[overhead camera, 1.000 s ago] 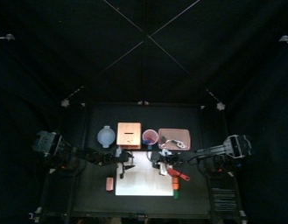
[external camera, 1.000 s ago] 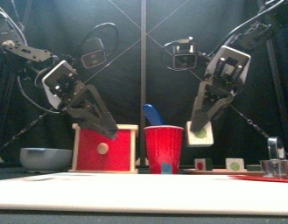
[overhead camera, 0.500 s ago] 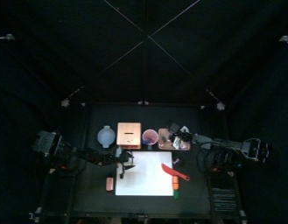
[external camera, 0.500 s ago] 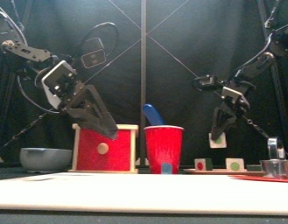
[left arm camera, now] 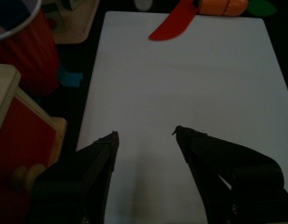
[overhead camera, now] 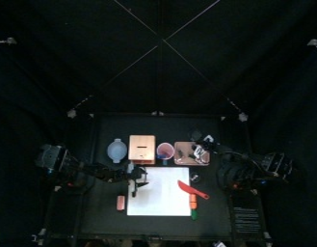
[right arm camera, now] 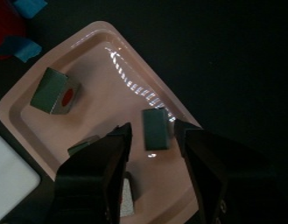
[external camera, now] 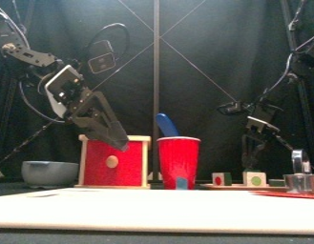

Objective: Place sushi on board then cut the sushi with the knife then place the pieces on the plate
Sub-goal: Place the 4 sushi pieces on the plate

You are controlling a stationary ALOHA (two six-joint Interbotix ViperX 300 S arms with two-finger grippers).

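1. Nearest the table's front edge lies one white board (left arm camera: 187, 87), the landmark for all else. One red knife (left arm camera: 175, 19) lies flat on its right part, with nothing gripping it.
2. Just off the board's right edge, near the red knife, sits one orange and green toy food (left arm camera: 231, 6). Off the board's left edge lies one small orange-red toy (overhead camera: 120, 203), too small to name.
3. Over the board's back left part hangs the left gripper (left arm camera: 144, 134). Its jaws are moderately apart and hold nothing, with only bare board between them.
4. Right of the board stands one metal cutter (external camera: 300, 181).
5. Behind the board four things stand in a row. From left to right they are one bowl (external camera: 51, 172), one box (external camera: 115, 162) with a red drawer front, one red cup (external camera: 178, 162) and one pink tray (right arm camera: 94, 63).
6. One blue knife (external camera: 166, 124) stands in the cup, which makes two knives in all.
7. The sushi is on the tray, behind the board's right corner. Three pieces can be counted there: a red-centred block, a green-centred block and a dark block (right arm camera: 156, 122), lying apart from each other.
8. Low over the tray is the right gripper (right arm camera: 153, 131). Its jaws are spread and stand on either side of the dark block without clamping it.
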